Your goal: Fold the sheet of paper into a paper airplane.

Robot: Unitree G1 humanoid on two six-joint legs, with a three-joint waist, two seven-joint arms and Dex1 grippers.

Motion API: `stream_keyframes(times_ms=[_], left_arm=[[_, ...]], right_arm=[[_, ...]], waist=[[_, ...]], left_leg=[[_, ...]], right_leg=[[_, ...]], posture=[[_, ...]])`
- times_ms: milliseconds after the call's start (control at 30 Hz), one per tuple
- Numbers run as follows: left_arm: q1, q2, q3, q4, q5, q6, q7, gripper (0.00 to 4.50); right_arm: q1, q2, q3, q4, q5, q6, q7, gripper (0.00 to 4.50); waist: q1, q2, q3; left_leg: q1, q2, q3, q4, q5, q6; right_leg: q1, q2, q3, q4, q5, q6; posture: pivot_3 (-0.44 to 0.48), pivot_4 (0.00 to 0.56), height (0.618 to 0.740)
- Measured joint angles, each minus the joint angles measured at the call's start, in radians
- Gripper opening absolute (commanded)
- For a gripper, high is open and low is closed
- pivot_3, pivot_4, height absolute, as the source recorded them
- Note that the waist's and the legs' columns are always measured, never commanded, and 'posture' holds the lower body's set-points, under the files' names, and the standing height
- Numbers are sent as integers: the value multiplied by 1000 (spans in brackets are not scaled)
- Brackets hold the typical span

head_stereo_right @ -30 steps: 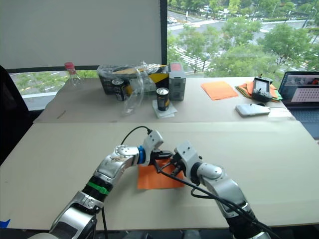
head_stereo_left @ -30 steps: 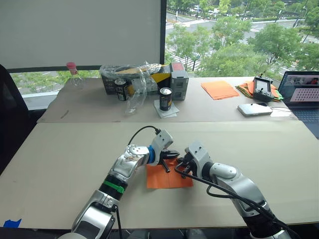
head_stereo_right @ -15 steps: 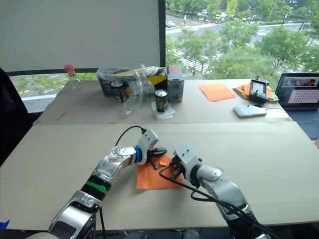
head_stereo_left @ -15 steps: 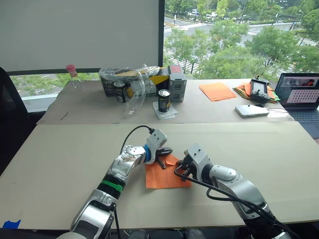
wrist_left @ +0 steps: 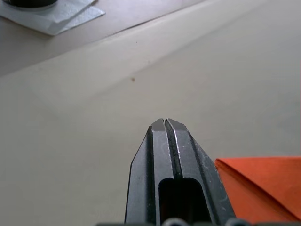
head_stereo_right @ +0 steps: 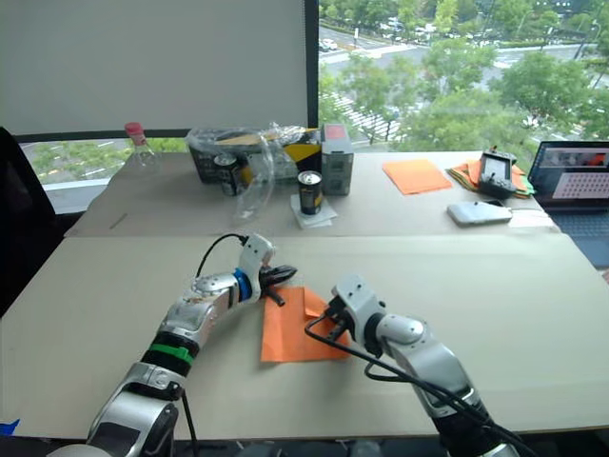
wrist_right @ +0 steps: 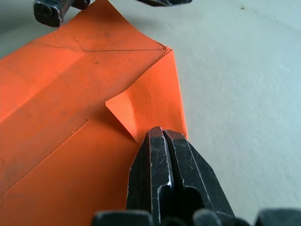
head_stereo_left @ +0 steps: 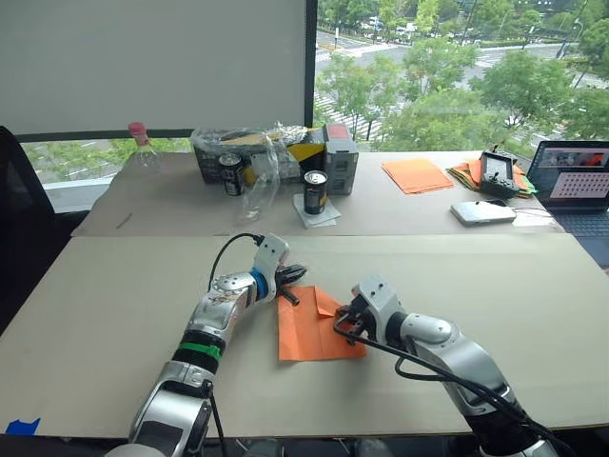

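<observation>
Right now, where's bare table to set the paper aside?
Bare table lies left of the left gripper, and right of the right gripper toward the laptop. Crowded: around the sheet of paper, and the back table's cans and orange stack.
</observation>
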Motion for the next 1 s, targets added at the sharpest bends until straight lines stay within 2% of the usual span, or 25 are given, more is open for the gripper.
stream_keyframes(times_ms=[200, 367, 633, 1000], left_arm=[[19, -9, -43, -50, -11, -3, -67, 0], [59, 9, -126, -42, 45, 9, -82, 0], [74, 12, -157, -55, 89, -12, -68, 0], [87, 17, -163, -78, 102, -14, -48, 0]], right_arm=[[-3, 1, 0, -1, 0, 0, -1, 21], [-5, 1, 0, 1, 0, 0, -4, 21], [-15, 12, -2, 13, 0, 5, -18, 21], [-105, 73, 11, 141, -38, -42, -28, 21]], waist=[[-3, 0, 0], [-2, 0, 0], [-1, 0, 0], [-4, 0, 0]], left_leg=[[0, 0, 0, -1, -1, 1], [0, 0, 0, -1, -1, 1], [0, 0, 0, -1, -1, 1], [1, 2, 0, -1, -1, 1]], right_leg=[[1, 1, 0, -4, 1, 0], [1, 1, 0, -4, 2, -1], [1, 1, 0, -4, 1, 0], [1, 2, 0, -4, 2, 0]], posture=[[0, 150, 695], [0, 150, 695], [0, 150, 695], [0, 150, 695]])
